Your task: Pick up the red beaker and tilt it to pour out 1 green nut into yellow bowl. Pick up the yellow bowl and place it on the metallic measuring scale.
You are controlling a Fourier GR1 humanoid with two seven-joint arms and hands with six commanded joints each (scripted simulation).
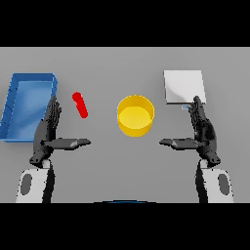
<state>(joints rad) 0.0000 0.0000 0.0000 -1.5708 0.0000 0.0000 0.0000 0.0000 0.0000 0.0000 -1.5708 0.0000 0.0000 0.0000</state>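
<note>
The red beaker (pixel 80 104) is a small slanted red shape on the grey table, left of centre. A round yellow bowl (pixel 135 115) stands in the middle, and I see nothing inside it. The metallic measuring scale (pixel 183 86) is a pale square plate at the back right. My left hand (pixel 49 131) hovers open at the left, just below and left of the beaker, thumb pointing inward. My right hand (pixel 202 132) is open at the right, its fingertips near the scale's front edge. Neither hand touches anything. No green nut is visible.
A blue rectangular tray (pixel 14 105) lies at the far left, right beside my left hand's fingers.
</note>
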